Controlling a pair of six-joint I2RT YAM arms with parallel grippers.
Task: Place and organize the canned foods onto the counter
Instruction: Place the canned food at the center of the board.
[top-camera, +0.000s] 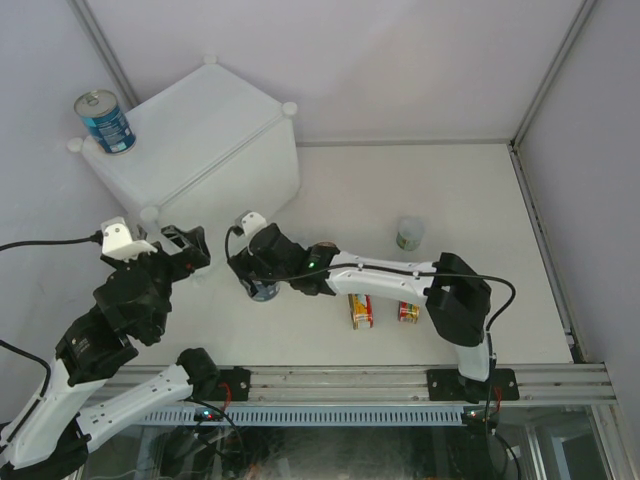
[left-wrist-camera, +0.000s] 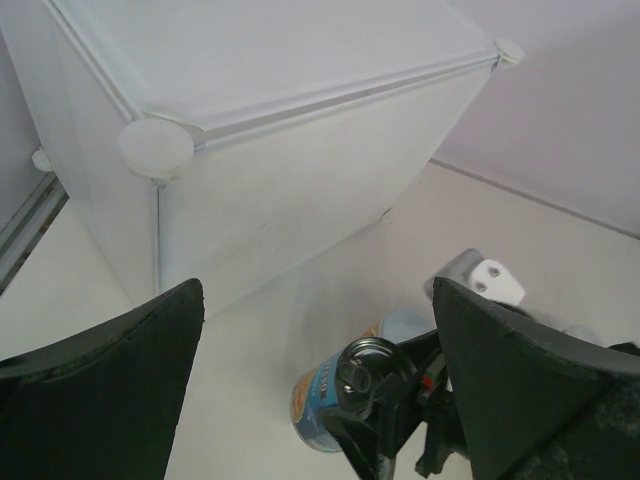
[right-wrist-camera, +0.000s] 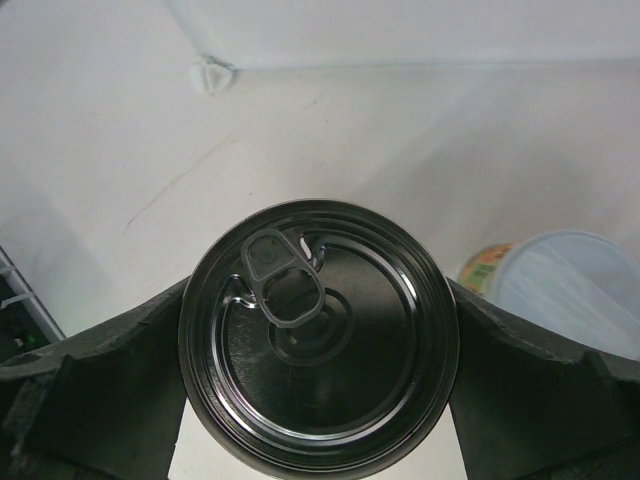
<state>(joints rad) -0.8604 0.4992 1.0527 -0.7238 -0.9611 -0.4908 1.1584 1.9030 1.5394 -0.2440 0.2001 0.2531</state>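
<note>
As seen from the top external camera, the counter (top-camera: 215, 135) is placed at 10 o'clock, with one blue can (top-camera: 104, 120) standing upright on its top near the 9 o'clock corner. The right gripper (top-camera: 258, 282) is stretched toward 9 o'clock and is closed around a second blue can (top-camera: 265, 292), at 6 o'clock of the counter. Whether that can is lifted off the table (top-camera: 470, 210) cannot be told. A flat tin (top-camera: 361, 311) and a second flat tin (top-camera: 408, 312) are laid side by side at 5 o'clock, partly covered by the right arm. A small can (top-camera: 409, 233) is stood alone at 3 o'clock. The left gripper (top-camera: 190, 252) is held near the counter's near corner.

In the left wrist view, the left gripper (left-wrist-camera: 318, 290) is spread wide with nothing between its fingers (left-wrist-camera: 110, 390). The counter (left-wrist-camera: 300, 190) is seen at 12 o'clock, the second blue can (left-wrist-camera: 318, 405) at 6 o'clock.

In the right wrist view, the right gripper (right-wrist-camera: 320, 300) is clamped on the second blue can (right-wrist-camera: 330, 370), both fingers (right-wrist-camera: 100, 400) pressed to its sides. Another can (right-wrist-camera: 570, 290) is seen at 3 o'clock and the counter (right-wrist-camera: 420, 30) at 12 o'clock.
</note>
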